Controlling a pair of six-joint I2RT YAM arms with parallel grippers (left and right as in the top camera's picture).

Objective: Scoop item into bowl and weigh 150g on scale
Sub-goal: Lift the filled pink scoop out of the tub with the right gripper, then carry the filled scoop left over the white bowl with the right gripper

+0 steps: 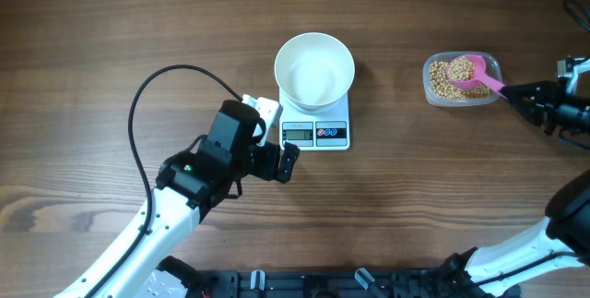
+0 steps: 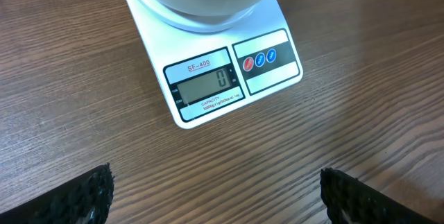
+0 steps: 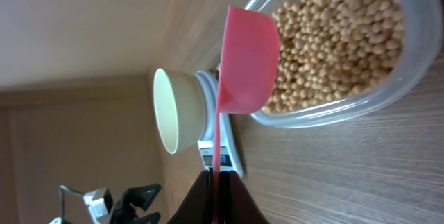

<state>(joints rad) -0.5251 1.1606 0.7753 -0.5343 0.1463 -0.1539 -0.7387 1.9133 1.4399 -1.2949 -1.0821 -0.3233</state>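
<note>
Right gripper (image 1: 509,90) pinches the pink scoop (image 1: 477,71) above the soybeans (image 1: 444,80). Left gripper (image 1: 277,161) sits spread wide beside the scale (image 1: 343,113).

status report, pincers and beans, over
Left pincer open before scale. Right pincer shut on pink scoop, above tub of beans. Bowl empty on scale, reads zero. Nothing between tub and bowl.

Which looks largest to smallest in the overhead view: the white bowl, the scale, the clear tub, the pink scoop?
1. white bowl and scale: similar width, scale partly hidden under the bowl, so unranked.
2. clear tub, slightly smaller.
3. pink scoop.
</note>
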